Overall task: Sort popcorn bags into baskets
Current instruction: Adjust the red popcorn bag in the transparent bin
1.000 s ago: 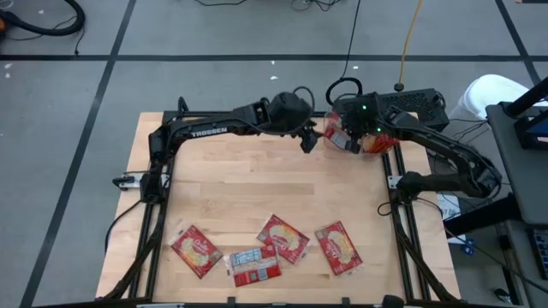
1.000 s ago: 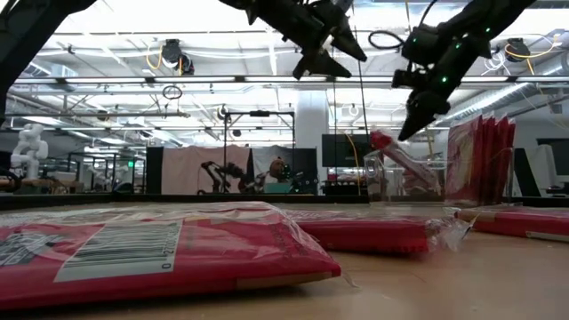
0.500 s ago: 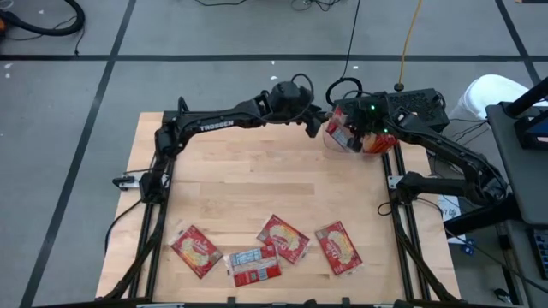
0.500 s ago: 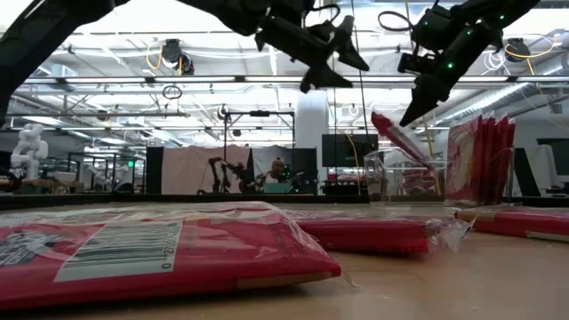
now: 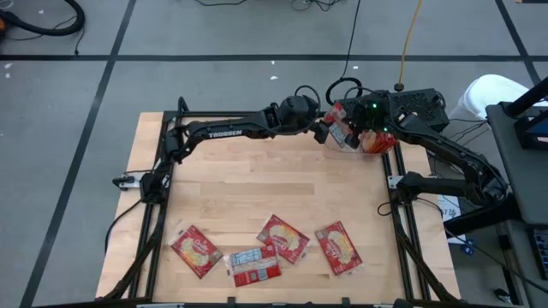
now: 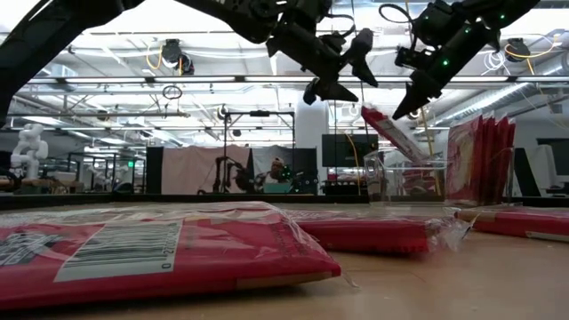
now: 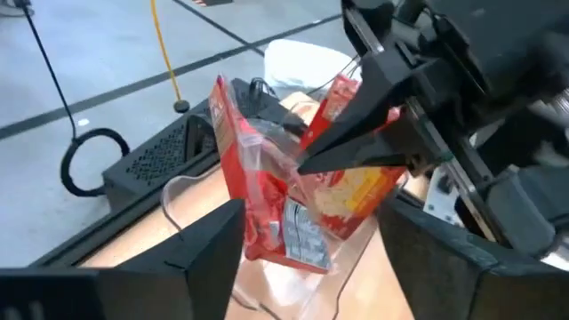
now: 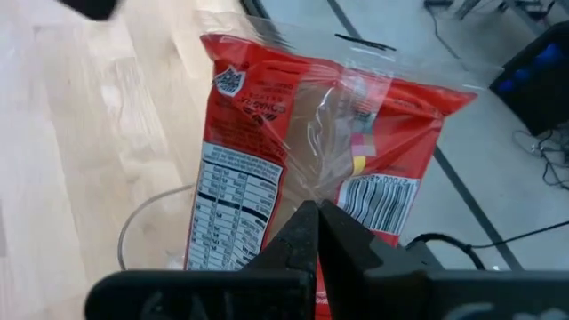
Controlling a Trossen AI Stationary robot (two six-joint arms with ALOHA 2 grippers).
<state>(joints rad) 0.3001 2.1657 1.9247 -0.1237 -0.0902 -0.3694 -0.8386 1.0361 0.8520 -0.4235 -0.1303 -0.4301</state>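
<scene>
Clear rounded plastic basket (image 5: 370, 145) stands at the far right corner of the pale wooden desk (image 5: 257, 188); right pincer (image 8: 316, 233), closed, pinches a flat red popcorn bag (image 8: 293, 151) upright above the basket; left pincer (image 5: 324, 130), fingers spread, hovers just beside that bag, holding nothing; four red packets (image 5: 265, 246) lie well apart from the basket, near the desk's front edge.

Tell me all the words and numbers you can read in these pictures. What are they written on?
"TROSSEN": white letters on the left arm.
Popcorn bag pinched by the right gripper: brand name, nutrition panel and barcode digits are too blurred to read.
Label on the nearest popcorn bag lying on the table: barcode and digits too blurred to read.
</scene>
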